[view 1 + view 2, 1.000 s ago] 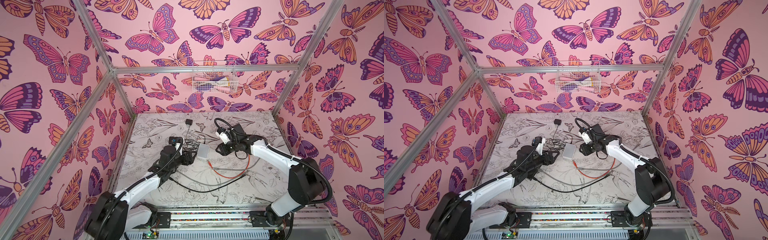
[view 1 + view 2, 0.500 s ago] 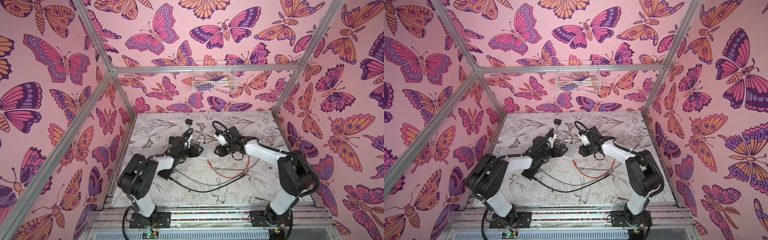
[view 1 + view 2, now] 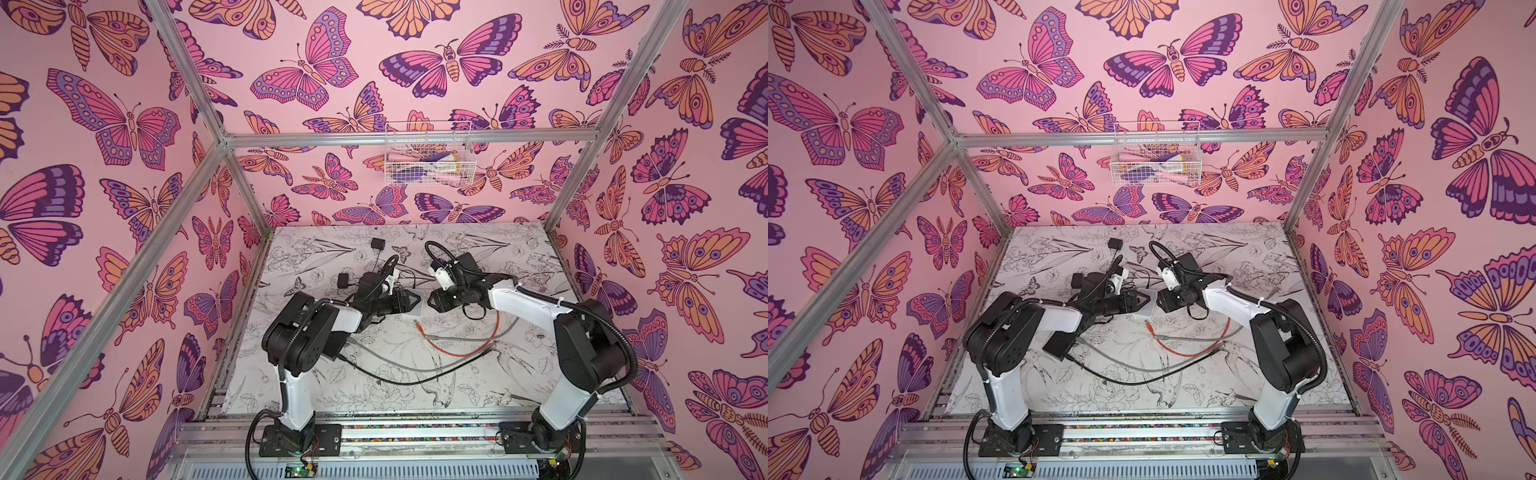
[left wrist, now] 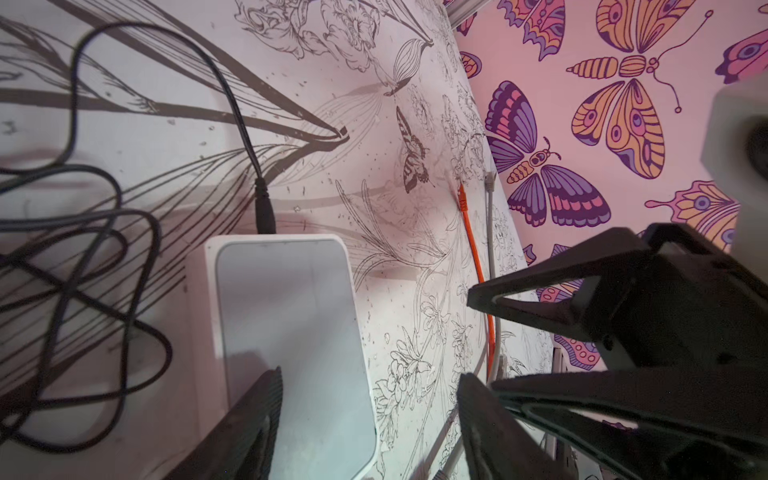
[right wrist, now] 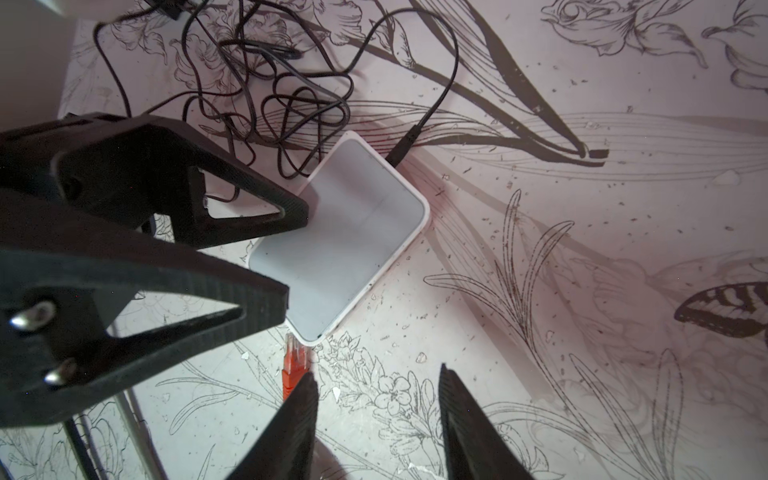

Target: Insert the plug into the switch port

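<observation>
Backdrop: pink butterfly walls (image 3: 124,208) are seen round a worktop (image 3: 519,257) printed with line-drawn flowers.
Right claw: the fingers of the right claw (image 5: 376,374) are held apart with nothing between them. They have been spread wider over the last second.
Plug: the orange plug (image 5: 293,361) lies on the worktop just beside one fingertip, outside the jaws. Its clear tip is at a corner of the switch (image 5: 345,249), and it is not seated in any port.
Left claw: the left claw (image 4: 370,374) is also parted. It has been brought in from just beside the switch. One finger is now over the grey top and the other over bare worktop alongside. No clamp on the casing can be made out. The arm behind it has been folded up at the elbow.
Switch: the switch lies flat, a little to the right of where it was a second ago. A black power cord (image 4: 264,208) is plugged into one end. The ports themselves cannot be seen.
Cables: the orange cable (image 3: 455,353) and a grey cable (image 3: 469,338) trail toward the front of the worktop.
Meaning: insertion is judged not yet done. The widened right claw suggests a fresh grip on the plug is being prepared. The left claw appears placed to steady the switch.
</observation>
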Tool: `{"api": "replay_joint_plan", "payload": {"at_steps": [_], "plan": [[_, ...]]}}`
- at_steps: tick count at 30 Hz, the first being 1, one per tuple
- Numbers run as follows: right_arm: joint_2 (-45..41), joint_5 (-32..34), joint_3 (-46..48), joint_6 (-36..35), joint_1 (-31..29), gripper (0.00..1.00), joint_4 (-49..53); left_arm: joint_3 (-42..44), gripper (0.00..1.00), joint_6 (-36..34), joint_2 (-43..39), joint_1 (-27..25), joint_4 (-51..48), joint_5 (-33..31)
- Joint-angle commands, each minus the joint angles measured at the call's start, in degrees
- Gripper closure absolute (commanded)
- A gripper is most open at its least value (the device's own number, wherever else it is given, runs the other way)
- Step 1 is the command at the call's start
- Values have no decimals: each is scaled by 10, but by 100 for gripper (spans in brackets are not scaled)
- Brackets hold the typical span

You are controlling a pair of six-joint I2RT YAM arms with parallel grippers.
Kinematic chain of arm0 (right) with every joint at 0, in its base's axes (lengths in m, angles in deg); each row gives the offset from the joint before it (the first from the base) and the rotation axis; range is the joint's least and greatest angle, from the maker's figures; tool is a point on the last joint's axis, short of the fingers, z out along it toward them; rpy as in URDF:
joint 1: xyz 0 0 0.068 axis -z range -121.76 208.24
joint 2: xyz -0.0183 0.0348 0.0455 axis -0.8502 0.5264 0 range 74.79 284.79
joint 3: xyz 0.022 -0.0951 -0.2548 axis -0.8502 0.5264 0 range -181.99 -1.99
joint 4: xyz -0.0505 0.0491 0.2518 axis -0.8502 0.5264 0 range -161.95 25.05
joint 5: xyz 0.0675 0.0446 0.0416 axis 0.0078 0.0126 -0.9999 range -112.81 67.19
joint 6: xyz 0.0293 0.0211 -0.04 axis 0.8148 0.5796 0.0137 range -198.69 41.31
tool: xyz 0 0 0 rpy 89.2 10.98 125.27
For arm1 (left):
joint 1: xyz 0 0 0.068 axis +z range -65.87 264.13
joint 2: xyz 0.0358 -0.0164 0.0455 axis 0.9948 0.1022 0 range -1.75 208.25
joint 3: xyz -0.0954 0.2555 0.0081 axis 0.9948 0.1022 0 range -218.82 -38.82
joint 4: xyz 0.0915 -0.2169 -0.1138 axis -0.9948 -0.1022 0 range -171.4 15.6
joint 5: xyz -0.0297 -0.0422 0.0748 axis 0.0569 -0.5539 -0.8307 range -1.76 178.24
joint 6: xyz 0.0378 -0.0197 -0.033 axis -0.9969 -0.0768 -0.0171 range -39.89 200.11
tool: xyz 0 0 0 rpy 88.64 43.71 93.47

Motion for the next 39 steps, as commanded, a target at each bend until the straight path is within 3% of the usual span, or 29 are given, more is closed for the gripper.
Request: {"api": "replay_joint_plan", "payload": {"at_steps": [1, 7, 13, 18, 22, 27, 39], "plan": [[5, 1, -5, 9, -3, 51, -6, -5, 31, 10, 12, 21, 24, 16], [-8, -1, -2, 14, -3, 51, -7, -12, 31, -13, 16, 25, -20, -3], [19, 42, -25, 11, -2, 50, 23, 6, 31, -28, -6, 34, -41, -33], [73, -11, -62, 28, -3, 53, 18, 46, 31, -8, -33, 67, -15, -50], [109, -68, -84, 44, -1, 54, -6, 101, 32, 18, -79, 103, 43, -57], [165, -93, -139, 59, -1, 52, 1, 113, 33, 11, -131, 102, 11, -48], [226, -125, -215, 79, -24, 55, 17, 195, 32, -1, -318, 101, -30, -127]]}}
